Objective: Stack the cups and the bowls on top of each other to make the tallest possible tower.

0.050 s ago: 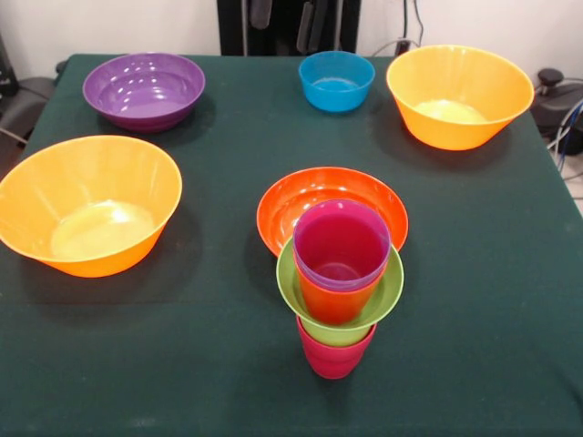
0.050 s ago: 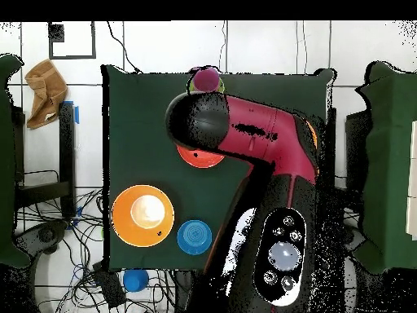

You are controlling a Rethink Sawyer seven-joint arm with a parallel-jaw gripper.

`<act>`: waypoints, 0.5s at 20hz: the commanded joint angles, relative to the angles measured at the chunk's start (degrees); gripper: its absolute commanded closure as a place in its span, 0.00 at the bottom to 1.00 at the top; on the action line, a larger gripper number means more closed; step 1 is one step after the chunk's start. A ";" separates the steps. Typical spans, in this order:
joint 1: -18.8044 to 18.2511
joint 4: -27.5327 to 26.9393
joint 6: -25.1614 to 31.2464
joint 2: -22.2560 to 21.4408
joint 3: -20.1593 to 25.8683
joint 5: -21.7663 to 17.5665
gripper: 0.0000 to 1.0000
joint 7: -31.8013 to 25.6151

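Note:
The tower stands near the table's front edge. A crimson cup is at its foot. On that cup sits a small lime green bowl, which holds an orange-red cup with a purple cup nested on top. In the overhead view the tower is at the table's top edge. The red-orange bowl sits right behind the tower. Dark parts at the picture's top edge may be the gripper, high up just behind the tower. The red arm covers the table's middle in the overhead view.
One large orange bowl is at the left and another at the back right. The purple bowl is at the back left and the small blue bowl at the back centre. The green table ends close in front of the tower.

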 commanded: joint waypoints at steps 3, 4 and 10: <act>0.75 9.00 -5.80 3.15 4.99 -2.30 0.00 1.96; 1.14 9.33 -5.96 3.40 4.60 -2.42 0.00 2.54; 2.02 12.23 -7.94 4.39 4.42 -2.06 0.00 3.92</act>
